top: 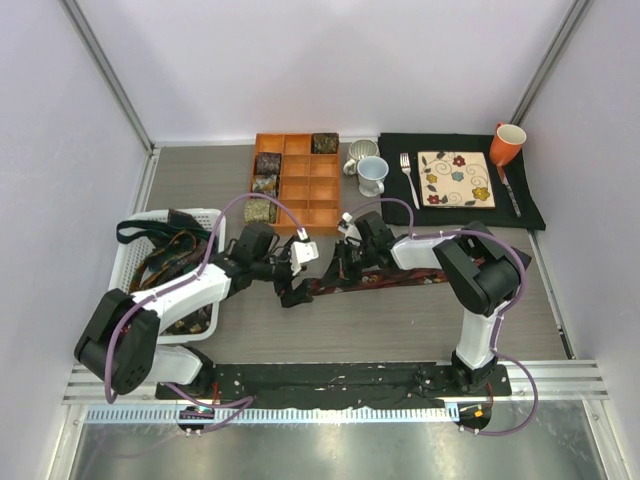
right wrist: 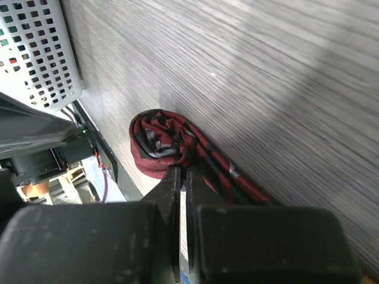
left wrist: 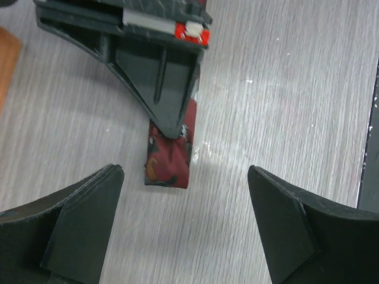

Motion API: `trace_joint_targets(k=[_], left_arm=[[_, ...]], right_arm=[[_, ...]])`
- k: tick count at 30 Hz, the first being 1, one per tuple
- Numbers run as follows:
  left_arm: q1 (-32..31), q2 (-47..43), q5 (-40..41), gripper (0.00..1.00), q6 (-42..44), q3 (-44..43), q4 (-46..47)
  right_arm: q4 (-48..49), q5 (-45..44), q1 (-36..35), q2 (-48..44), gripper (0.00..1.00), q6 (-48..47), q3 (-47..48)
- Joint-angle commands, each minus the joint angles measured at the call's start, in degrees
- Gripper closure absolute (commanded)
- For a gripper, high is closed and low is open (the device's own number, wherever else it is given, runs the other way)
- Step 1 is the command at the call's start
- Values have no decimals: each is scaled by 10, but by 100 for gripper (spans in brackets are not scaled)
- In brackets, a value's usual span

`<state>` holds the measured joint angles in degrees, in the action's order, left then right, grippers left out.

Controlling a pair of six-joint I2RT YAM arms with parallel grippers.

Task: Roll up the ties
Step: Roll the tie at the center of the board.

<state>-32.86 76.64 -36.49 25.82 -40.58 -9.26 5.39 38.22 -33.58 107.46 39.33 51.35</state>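
Top external shows you a maroon tie (top: 395, 278) lying flat on the table (top: 400, 330), with both grippers at its left end
Your right gripper (right wrist: 182, 195) is clenched on the tie just behind its curled end, and the left wrist view shows that end pinned to the table under the right fingertip. Your left gripper (left wrist: 186, 228) is spread wide on either side of that end, touching nothing. Behind the arms, the orange tray (top: 300, 190) holds four rolls (top: 268, 162): three down its left column and one in the far right corner cell. The white basket (top: 128, 268) on your left holds a tangle of loose ties (top: 165, 262), one dark band draped over its far rim
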Motion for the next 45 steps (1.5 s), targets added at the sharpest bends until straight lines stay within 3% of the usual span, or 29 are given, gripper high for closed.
trace_joint_targets(k=[1, 14, 24, 35, 45], left_arm=[[1, 13, -46, 10, -24, 37, 144], [0, 89, -75, 18, -2, 80, 304], [-4, 164, -104, 25, -18, 56, 342], [-29, 213, -97, 45, -54, 59, 418], [-38, 204, -61, 72, -46, 52, 369]], right_arm=[[-100, -95, 23, 7, 99, -55, -41], [-176, -123, 62, 7, 99, -89, -58], [-201, -134, 63, 39, 99, -99, -31], [-201, -125, 63, 51, 99, -101, -26], [-198, -110, 62, 52, 99, -102, -19]])
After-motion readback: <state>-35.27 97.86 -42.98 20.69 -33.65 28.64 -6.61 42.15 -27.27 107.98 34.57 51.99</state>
